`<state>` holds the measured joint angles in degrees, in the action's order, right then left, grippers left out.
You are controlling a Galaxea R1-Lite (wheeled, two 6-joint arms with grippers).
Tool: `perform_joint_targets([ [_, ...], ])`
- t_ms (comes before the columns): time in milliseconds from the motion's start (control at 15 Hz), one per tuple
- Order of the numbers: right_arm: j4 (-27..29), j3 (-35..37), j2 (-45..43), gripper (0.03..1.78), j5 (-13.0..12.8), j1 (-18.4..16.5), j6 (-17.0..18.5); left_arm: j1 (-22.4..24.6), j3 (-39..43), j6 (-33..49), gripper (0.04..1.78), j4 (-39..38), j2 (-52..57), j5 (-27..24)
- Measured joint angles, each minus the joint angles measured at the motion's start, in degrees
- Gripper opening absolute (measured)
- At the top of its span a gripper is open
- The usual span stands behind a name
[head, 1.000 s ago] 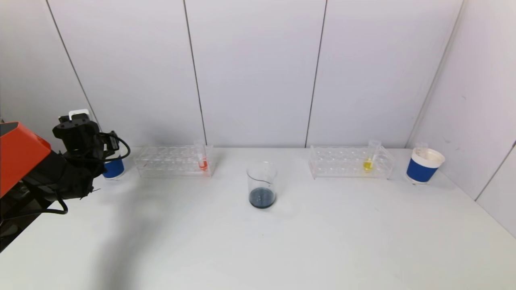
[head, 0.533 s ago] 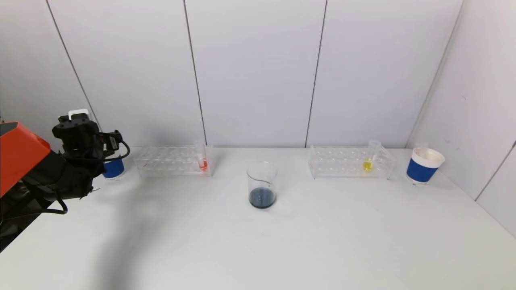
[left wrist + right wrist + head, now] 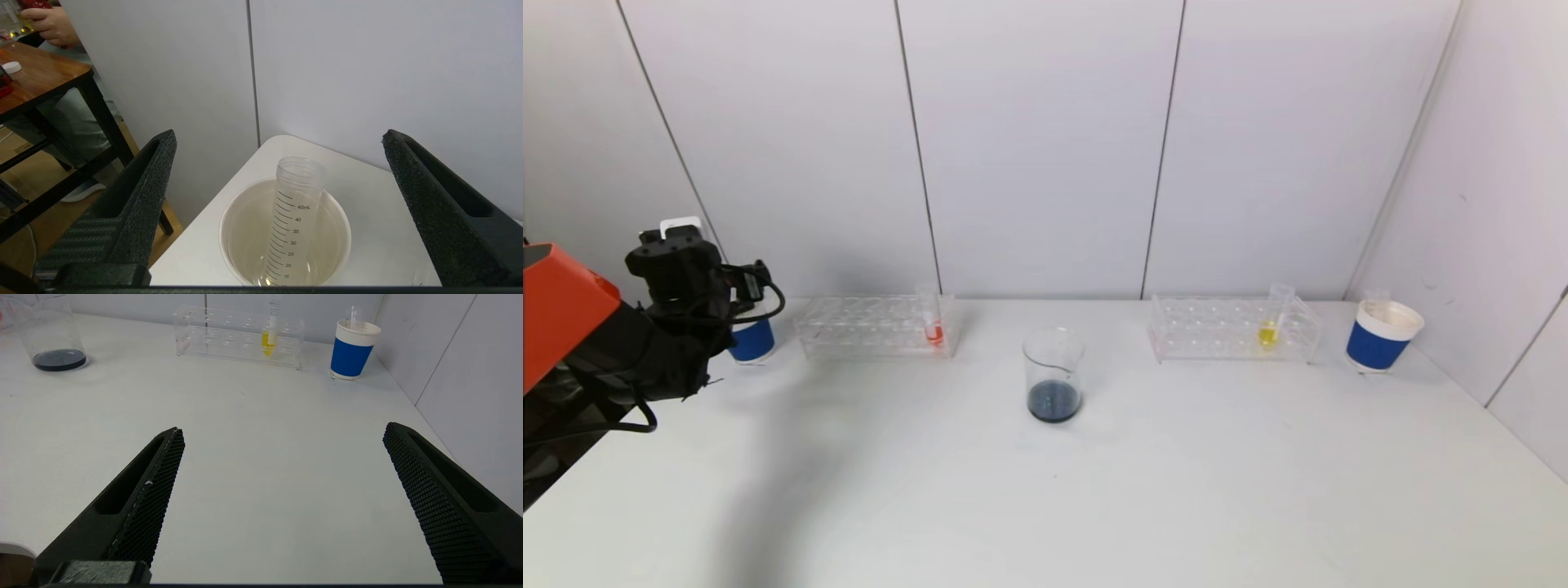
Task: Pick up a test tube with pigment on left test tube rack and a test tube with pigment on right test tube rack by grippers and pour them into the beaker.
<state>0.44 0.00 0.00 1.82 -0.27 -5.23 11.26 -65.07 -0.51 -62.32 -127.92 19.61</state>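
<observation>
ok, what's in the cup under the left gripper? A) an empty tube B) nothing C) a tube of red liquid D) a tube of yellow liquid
A: the left gripper, jaws wide, hangs over the cup, where a clear graduated tube stands empty.

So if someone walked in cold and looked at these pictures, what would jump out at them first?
Probably the clear glass beaker with dark liquid, mid-table between two clear plastic test tube racks: the left rack holds an orange-red tube, the right rack a yellow one. At far left, the open left claw hovers over a blue paper cup holding an empty graduated plastic tube.
</observation>
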Motion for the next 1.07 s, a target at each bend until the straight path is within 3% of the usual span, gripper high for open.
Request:
perform_joint_targets([
  [667, 0.0, 0.0, 0.0, 1.77, 0.0, 0.0, 0.0, -1.0, 0.2, -0.3, 1.76, 5.0, 7.3, -1.8],
  [1067, 0.0, 0.0, 0.0, 1.77, 0.0, 0.0, 0.0, -5.2, 0.5, -0.2, 1.76, 10.5, 13.7, -1.6],
])
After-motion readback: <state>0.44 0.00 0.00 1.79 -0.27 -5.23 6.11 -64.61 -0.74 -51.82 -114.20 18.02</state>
